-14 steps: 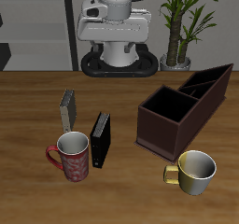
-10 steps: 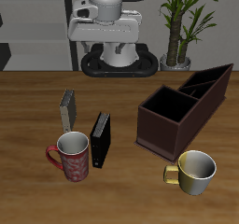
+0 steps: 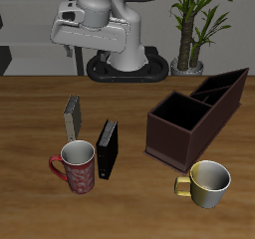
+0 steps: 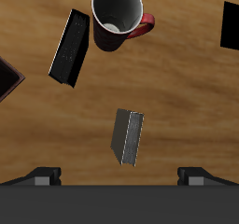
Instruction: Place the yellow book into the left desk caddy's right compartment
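The yellow book (image 3: 72, 116) stands upright on the table, grey-covered with tan edges; it also shows in the wrist view (image 4: 127, 136), ahead of the gripper. My gripper (image 3: 93, 50) hangs high above the table's back part, farther back than the book, open and empty; in the wrist view (image 4: 119, 177) its fingertips (image 4: 42, 176) stand wide apart. The left desk caddy (image 3: 171, 135), a reddish-brown open box with an inner divider, stands across the table from the book. I cannot tell which section is the right compartment.
A black book (image 3: 107, 148) stands beside a red mug (image 3: 77, 167) nearer the front edge; both show in the wrist view, book (image 4: 70, 49) and mug (image 4: 117, 13). A gold mug (image 3: 207, 182) sits before the caddy. The darker slanted part behind is the rear of the same caddy.
The arm has swung sideways from in front of its base toward the yellow book's side, and the gripper now sits slightly lower. Nothing on the table has moved.
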### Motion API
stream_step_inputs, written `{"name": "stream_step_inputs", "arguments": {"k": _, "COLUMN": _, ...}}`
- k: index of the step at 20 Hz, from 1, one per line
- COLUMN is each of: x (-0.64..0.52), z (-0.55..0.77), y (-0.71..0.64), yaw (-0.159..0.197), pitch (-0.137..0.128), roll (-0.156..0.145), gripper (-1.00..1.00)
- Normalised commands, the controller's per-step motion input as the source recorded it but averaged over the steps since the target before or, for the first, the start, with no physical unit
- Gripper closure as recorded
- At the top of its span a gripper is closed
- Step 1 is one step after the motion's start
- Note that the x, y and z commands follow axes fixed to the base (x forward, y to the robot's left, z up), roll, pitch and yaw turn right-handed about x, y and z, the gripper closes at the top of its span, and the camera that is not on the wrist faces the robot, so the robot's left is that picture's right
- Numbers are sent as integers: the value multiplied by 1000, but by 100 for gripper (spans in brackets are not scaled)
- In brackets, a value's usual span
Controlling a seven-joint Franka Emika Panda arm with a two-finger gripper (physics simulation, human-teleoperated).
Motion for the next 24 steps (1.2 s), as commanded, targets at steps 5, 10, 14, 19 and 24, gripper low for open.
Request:
{"name": "stream_step_inputs", "arguments": {"k": 5, "x": -123, "z": -59, "y": -381, "yaw": 4, "pitch": -51, "roll": -44, "gripper": -100}}
{"name": "stream_step_inputs", "arguments": {"k": 10, "x": -9, "z": -238, "y": -158, "yaw": -28, "pitch": -7, "roll": -18, "gripper": -100}}
{"name": "stream_step_inputs", "arguments": {"k": 14, "x": 5, "z": -303, "y": -55, "yaw": -22, "pitch": 26, "roll": 2, "gripper": -100}}
{"name": "stream_step_inputs", "arguments": {"k": 19, "x": 8, "z": -263, "y": -120, "yaw": -27, "pitch": 8, "roll": -25, "gripper": -100}}
{"name": "stream_step_inputs", "arguments": {"k": 24, "x": 28, "z": -365, "y": -80, "yaw": 21, "pitch": 20, "roll": -13, "gripper": -100}}
